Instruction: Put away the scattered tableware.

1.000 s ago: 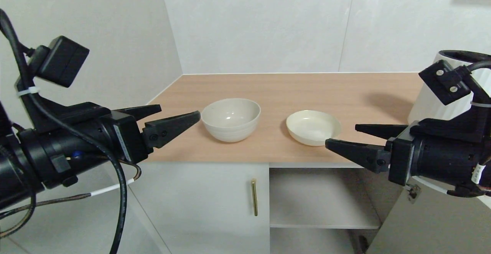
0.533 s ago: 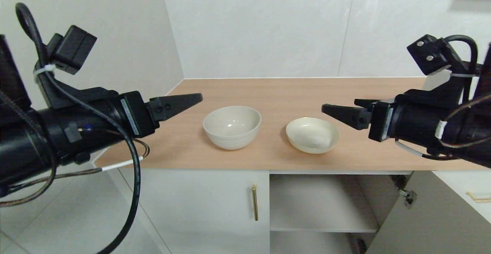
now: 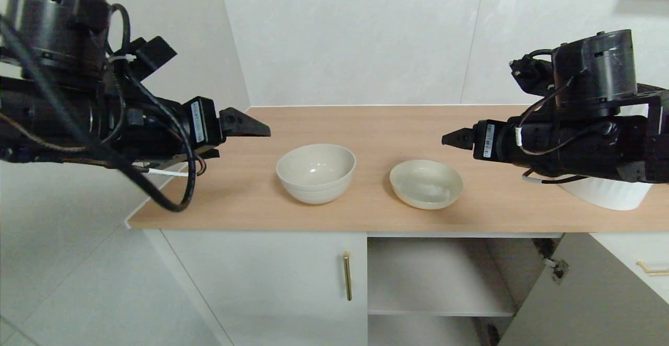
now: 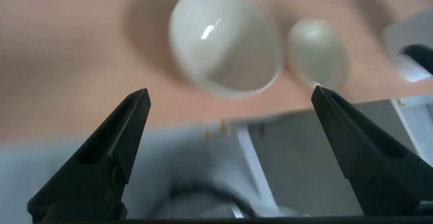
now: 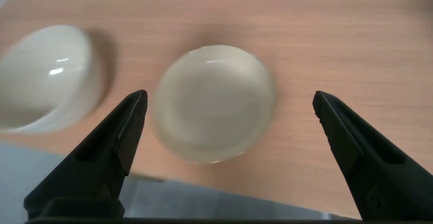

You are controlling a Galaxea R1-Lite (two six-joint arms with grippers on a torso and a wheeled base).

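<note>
A deep cream bowl (image 3: 315, 172) and a shallow cream dish (image 3: 426, 183) stand side by side near the front of the wooden counter (image 3: 376, 121). My left gripper (image 3: 250, 129) hovers above the counter, left of the bowl, and is open. In the left wrist view its fingers frame the bowl (image 4: 223, 41) and the dish (image 4: 316, 51) from above, the left gripper (image 4: 230, 91) holding nothing. My right gripper (image 3: 454, 138) hangs open to the right of the dish. In the right wrist view the dish (image 5: 213, 102) lies between the spread fingers of the right gripper (image 5: 230, 95), with the bowl (image 5: 44, 75) off to one side.
A white ribbed container (image 3: 609, 194) stands at the counter's right end, under my right arm. Below the counter an open cabinet (image 3: 439, 273) shows a bare shelf, its door (image 3: 585, 293) swung out to the right. A closed door with a gold handle (image 3: 346, 275) is beside it. Tiled walls close the back and left.
Both arms have shifted at about the same height, wrists turned, so the grippers now sit above the counter. The head camera shifted earlier. Bowl and dish have not moved.
</note>
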